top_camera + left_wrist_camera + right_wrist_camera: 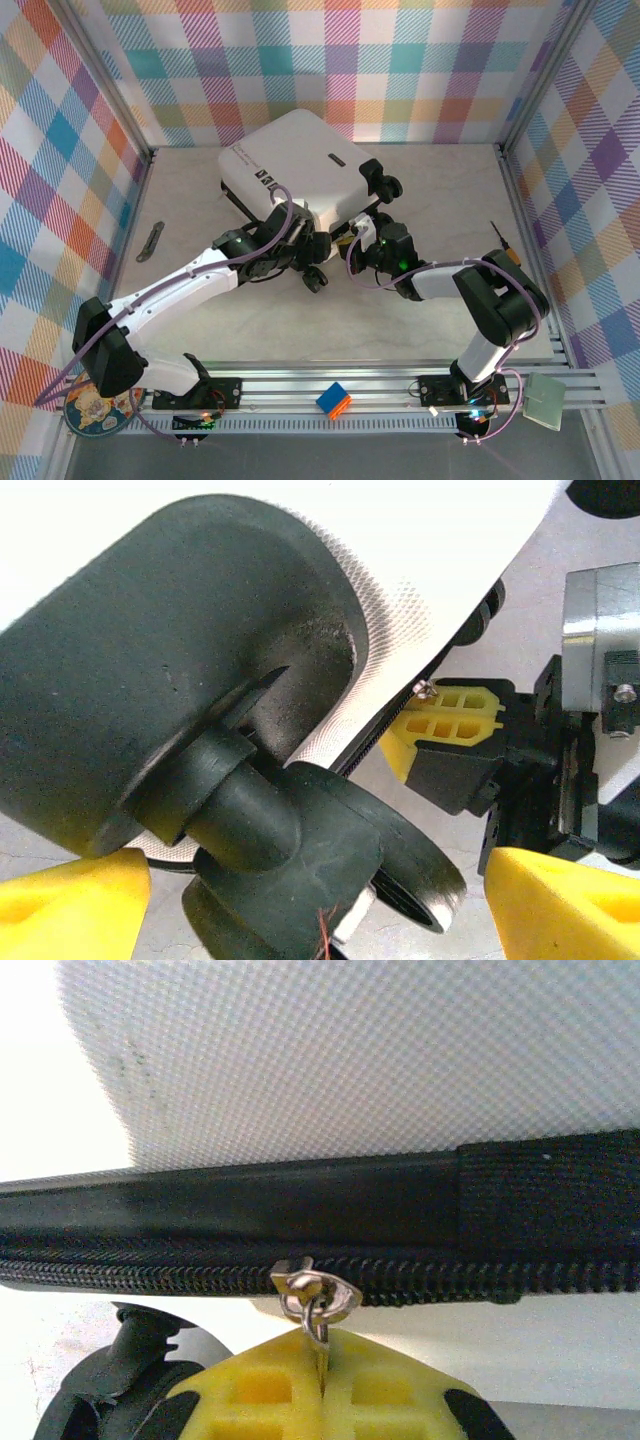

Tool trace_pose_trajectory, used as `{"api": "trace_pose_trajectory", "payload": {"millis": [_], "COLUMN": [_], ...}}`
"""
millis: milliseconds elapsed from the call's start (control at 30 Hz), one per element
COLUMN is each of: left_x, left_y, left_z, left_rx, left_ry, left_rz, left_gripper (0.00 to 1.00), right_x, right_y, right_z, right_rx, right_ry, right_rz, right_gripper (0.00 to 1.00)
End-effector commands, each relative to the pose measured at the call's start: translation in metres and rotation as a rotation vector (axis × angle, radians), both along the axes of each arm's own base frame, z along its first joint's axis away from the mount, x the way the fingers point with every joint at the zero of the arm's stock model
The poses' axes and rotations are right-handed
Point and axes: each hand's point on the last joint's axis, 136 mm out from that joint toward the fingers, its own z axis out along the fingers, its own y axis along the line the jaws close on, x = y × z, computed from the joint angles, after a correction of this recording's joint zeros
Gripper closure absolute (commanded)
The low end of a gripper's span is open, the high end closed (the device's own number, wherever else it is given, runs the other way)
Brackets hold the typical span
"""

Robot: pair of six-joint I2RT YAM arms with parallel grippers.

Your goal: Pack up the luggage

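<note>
The luggage (300,160) is seen lying closed on the table (200,330), toward the middle of the far edge, with its wheeled end turned to the arms. The step in hand is judged to be the zipping of the case. The right gripper (322,1365) is pinched fully together on the metal zipper pull (315,1298), which hangs from the black zipper (150,1270) under the white shell. The left gripper (315,910) is held wide apart on either side of a black wheel (180,660) and nothing is grasped by it; whether the wheel is touched cannot be told.

For the next move, the pull would need to be drawn along the seam in line with the teeth, while the case is braced at the wheel so that it is not dragged across the table.

The tabletop is pale and faintly marbled, and is enclosed by checked cloth walls on a metal frame. A coloured cube (333,400) lies on the rail at the near edge, a dark strip (152,243) near the left edge, and a patterned disc (100,408) at the near left corner.
</note>
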Motion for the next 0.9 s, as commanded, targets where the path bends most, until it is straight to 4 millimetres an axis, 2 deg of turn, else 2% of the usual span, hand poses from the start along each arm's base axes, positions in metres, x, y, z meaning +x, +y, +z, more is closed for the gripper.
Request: {"api": "trace_pose_trajectory", "payload": {"millis": [0, 300, 567, 700, 867], "left_x": [0.004, 0.009, 0.015, 0.017, 0.017], "left_y": [-0.012, -0.021, 0.001, 0.007, 0.015], "left_z": [0.007, 0.003, -0.004, -0.013, -0.014], "left_rx": [-0.038, -0.023, 0.097, 0.149, 0.179], "left_ry": [-0.017, -0.017, -0.043, -0.038, -0.049], "left_rz": [0.006, 0.013, 0.093, 0.114, 0.127], "left_gripper": [0.13, 0.13, 0.25, 0.34, 0.37], "right_x": [0.001, -0.009, -0.019, -0.015, 0.000], "right_y": [-0.002, 0.007, 0.018, 0.014, -0.002], "right_z": [0.020, 0.014, 0.018, 0.020, 0.017], "right_rx": [0.033, 0.039, 0.032, 0.018, -0.035], "right_ry": [-0.060, -0.043, -0.060, -0.061, -0.057], "right_rz": [-0.002, -0.004, 0.020, -0.013, -0.099], "right_gripper": [0.98, 1.00, 1.00, 1.00, 1.00]}}
